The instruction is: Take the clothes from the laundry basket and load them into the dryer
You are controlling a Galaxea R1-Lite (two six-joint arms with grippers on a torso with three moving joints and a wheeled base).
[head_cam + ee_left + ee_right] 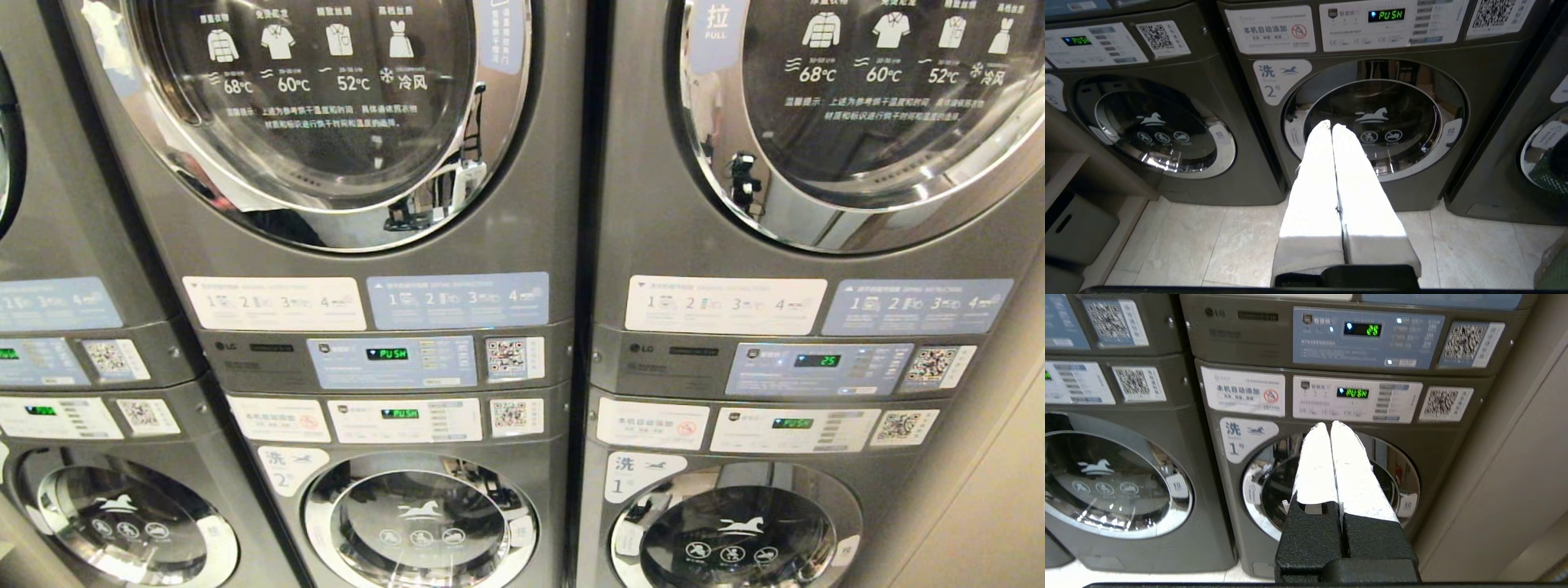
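Head view shows only stacked machines: upper dryer (326, 106) doors closed, washers below, no arms. Left wrist view adds left claw (1331, 127), fingers pressed together, empty, before washer 2 (1376, 118) over the tiled floor (1208, 245). Right wrist view adds right claw (1329, 425), pressed together, empty, before washer 1 (1331, 482). Laundry basket: only its edge, at the lower right of the left wrist view; clothes: in no view.

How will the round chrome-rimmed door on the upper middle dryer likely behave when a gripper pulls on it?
The dryer door will probably swing stiffly as one rigid piece. Its polished chrome rim looks slippery for closed fingers. The glass could be fragile against a hard knock.
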